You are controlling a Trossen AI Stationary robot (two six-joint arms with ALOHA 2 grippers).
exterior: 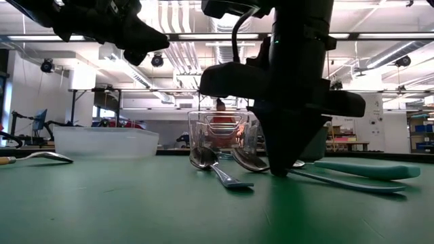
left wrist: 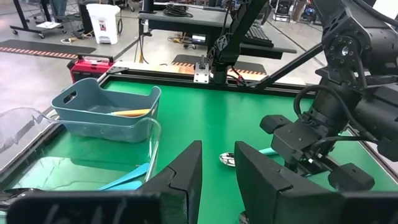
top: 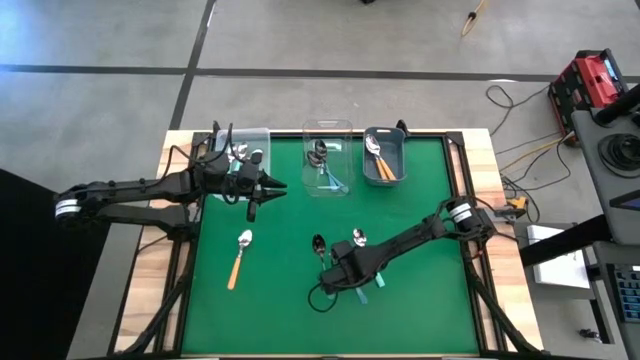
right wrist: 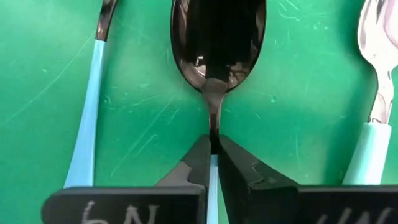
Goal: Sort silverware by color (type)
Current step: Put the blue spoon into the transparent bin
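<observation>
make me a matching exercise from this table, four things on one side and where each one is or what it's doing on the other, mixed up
Things:
1. right pincer
2. left pincer
3. orange-handled spoon
4. grey bin

Places or states:
A. lying alone on the green mat, on the left arm's side
B. shut on the neck of a dark-bowled spoon
C. raised above the mat, near the clear bin at the back left
D. at the back edge of the mat, holding orange-handled spoons

Pairs: 1-B, 2-C, 3-A, 4-D
</observation>
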